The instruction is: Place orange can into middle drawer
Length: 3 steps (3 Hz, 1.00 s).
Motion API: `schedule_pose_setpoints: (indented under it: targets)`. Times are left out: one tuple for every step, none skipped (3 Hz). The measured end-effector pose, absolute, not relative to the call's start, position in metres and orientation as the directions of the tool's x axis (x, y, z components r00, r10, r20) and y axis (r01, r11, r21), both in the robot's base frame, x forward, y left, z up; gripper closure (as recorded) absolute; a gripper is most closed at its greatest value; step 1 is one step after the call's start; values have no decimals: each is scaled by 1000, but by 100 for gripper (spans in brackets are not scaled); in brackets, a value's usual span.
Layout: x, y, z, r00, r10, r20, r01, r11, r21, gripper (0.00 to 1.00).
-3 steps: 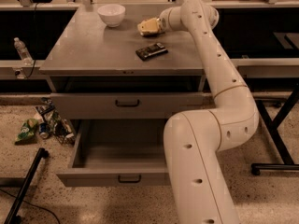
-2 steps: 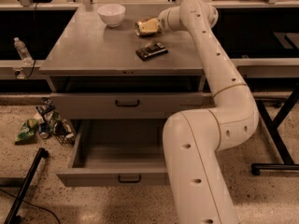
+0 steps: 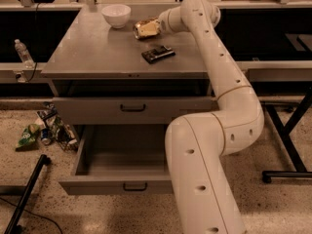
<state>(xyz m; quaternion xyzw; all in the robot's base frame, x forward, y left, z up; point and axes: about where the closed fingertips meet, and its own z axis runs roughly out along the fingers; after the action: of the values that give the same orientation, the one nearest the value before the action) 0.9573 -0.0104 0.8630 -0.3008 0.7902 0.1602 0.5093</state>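
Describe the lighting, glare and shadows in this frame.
Camera view: warm, dim light overall; the orange can glints at the gripper, near the back of the cabinet top; dark shadow lies under that top; the open middle drawer is evenly lit inside.

End effector [image 3: 156, 27] at can [image 3: 145, 29], bowl [image 3: 116, 15] L, packet [image 3: 158, 53] in frt, drawer [image 3: 117, 185] below

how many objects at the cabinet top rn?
3: bowl at back left; orange can right of it, at the gripper; dark packet in front of the can. The arm may hide more on the right.
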Motion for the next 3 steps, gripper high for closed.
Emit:
schedule_pose_setpoints:
  targets:
    - [935,-11,883,-250,-323,-913,-712,700,-53,100]
    - [898,-12,896,-183,-381,-906,-808,583,-82,100]
    - [849,-14,897,-138,-439,-888,-902,426,-70,100]
